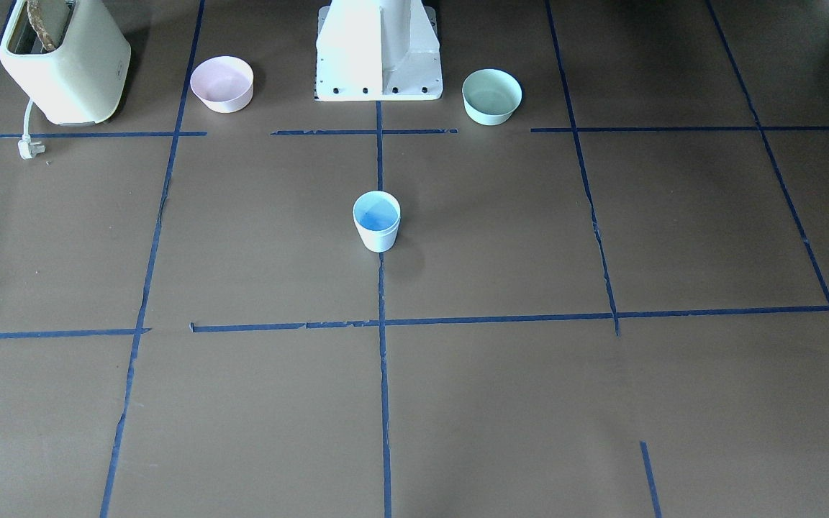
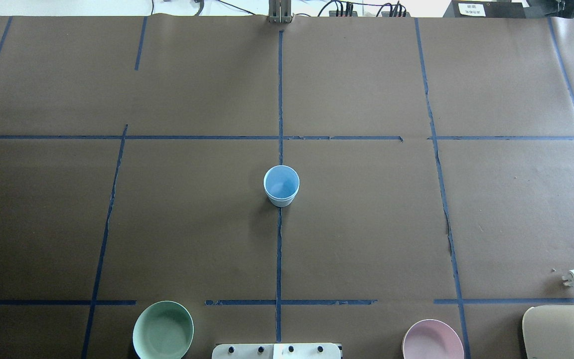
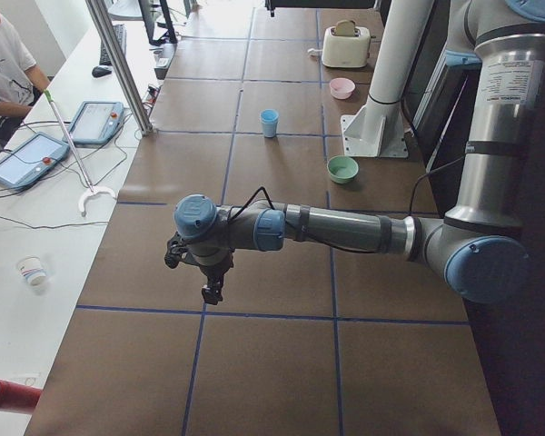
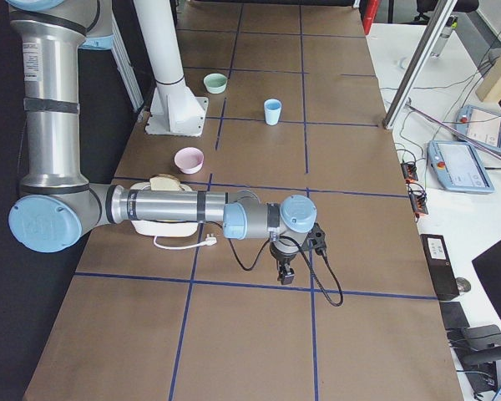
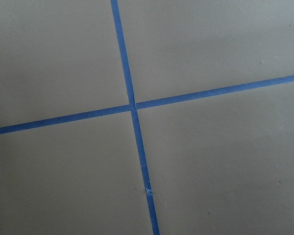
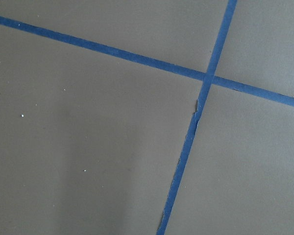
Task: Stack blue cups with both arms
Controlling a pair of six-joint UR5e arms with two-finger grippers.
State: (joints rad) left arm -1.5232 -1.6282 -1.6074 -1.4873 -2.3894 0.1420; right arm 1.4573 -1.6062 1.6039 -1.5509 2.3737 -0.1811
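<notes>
**Claw state.** The left claw (image 3: 212,292) hangs fingers-down from the wrist of the left arm (image 3: 336,227). The right claw (image 4: 285,274) hangs the same way from the right arm (image 4: 167,205). Each appears only in a side view, so it cannot be told whether either is wide or narrow. Nothing is seen between the fingers. Each wrist camera shows only bare table (image 2: 117,224) and a blue tape crossing (image 5: 133,106), (image 6: 208,78).

**Location of the work piece.** In the overhead view, the blue cup (image 2: 281,187) stands at the table centre, on the middle tape line. It is well apart from both claws. Only one cup outline is visible. A stepped band under the rim suggests a second cup nested inside, but this cannot be confirmed. From the cup:
- the white pedestal (image 2: 276,350) is at 6 o'clock
- the mint-green bowl (image 2: 163,330) is at 7 o'clock
- the pink bowl (image 2: 432,341) is at 5 o'clock
- the cream toaster (image 2: 563,331) is at 4 o'clock

**Step in hand (judgement).** Both arms appear parked at the table ends, clear of the cup.
- Keep both claws high and outboard.
- Do not sweep low across the centre, because a light plastic cup tips easily.
- If another approach is needed, descend from directly above, in line with the cup axis.
- Move one arm at a time.

**Orientation.** The cup is upright with its mouth facing up and its narrow base on the table. Its long axis is vertical, at right angles to the table.
</notes>
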